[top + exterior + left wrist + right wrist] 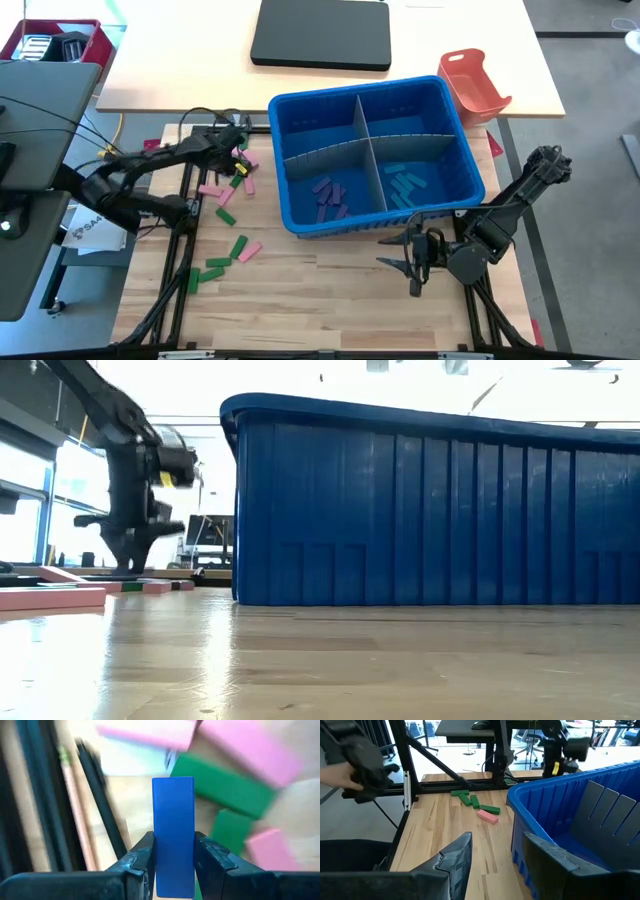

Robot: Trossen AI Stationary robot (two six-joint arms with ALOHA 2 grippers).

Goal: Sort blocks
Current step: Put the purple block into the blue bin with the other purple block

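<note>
My left gripper (240,148) hangs over a loose pile of pink and green blocks (232,190) left of the blue bin (455,195), shut on a blue block (172,810). More green and pink blocks (232,252) lie nearer the front edge. Grey dividers split the bin into compartments. Purple blocks (328,195) lie in its near left compartment and blue blocks (405,182) in its near right one. My right gripper (415,262) waits open in front of the bin, with nothing between its fingers. My left gripper pinches the blue block by its two long sides (159,845) between its two fingers. The fingers (212,860) come steeply from above and lie along the block. The block's free end (172,782) sticks out past the fingertips toward the pile.
An orange-red tray (475,85) stands beyond the bin's far right corner, and a flat black case (320,35) lies on the pale table behind. Black frame rails (185,230) run along the wooden board's left side. Bare wood lies in front of the bin.
</note>
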